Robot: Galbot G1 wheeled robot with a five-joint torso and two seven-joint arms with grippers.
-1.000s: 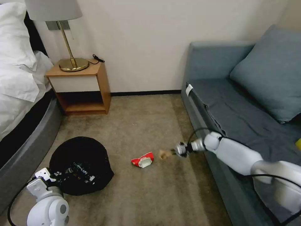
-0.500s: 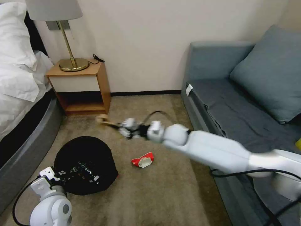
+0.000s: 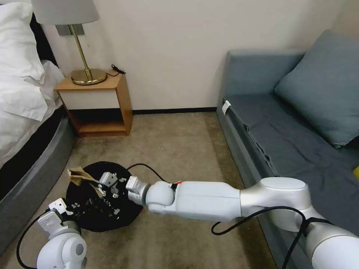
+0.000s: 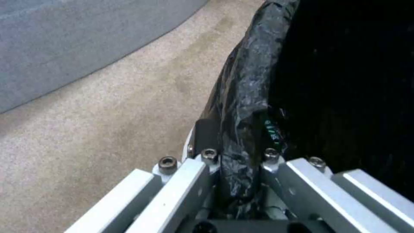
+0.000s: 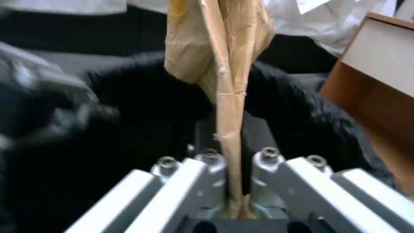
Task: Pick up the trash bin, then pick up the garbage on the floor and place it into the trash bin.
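R claw [image 3: 98,182] swung over trash bin [image 3: 89,220], pinching tan paper [image 3: 76,175]; L claw [image 4: 235,161] clamps rim.

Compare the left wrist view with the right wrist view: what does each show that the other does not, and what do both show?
Left wrist view alone: the left gripper shut on the trash bin rim, bare floor beside it. Right wrist view alone: the right gripper pinching the tan crumpled paper above the bin's opening, with the wooden nightstand and white bedding behind. Both show the bin's black plastic bag.
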